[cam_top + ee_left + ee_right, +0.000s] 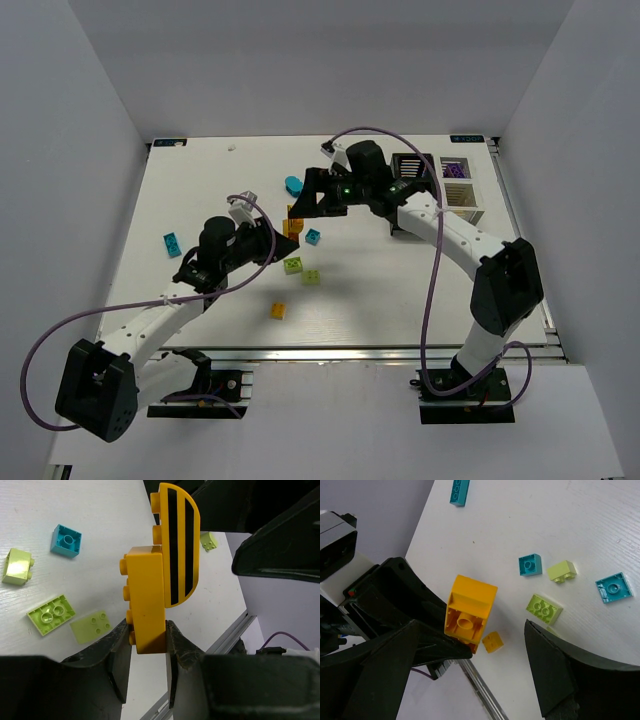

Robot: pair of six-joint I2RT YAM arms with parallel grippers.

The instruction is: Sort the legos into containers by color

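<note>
The left gripper point(147, 628) pinches one end of a yellow-orange rectangular plastic brick point(145, 595) and holds it up off the surface. A yellow half-round plastic piece with black stripes point(177, 545) is stuck along the brick's side. In the left wrist view the brick's long axis runs straight out from the left fingers, so its free end and the striped piece point away from them, toward the right gripper point(314, 203). That gripper stands spread wide just beyond the brick. In the right wrist view the brick sits between the parted jaws, closer to one finger, and I cannot tell whether it touches that finger. The black compartmented plastic bin point(415, 163) and the white compartmented tray point(462, 200) joined to it lie further out from the brick on the right gripper's side, so the right arm is the nearer carrier and this reads as a handover. A teal square brick point(66, 540) and a lime-green flat brick point(51, 614) lie loose below the held brick.
</note>
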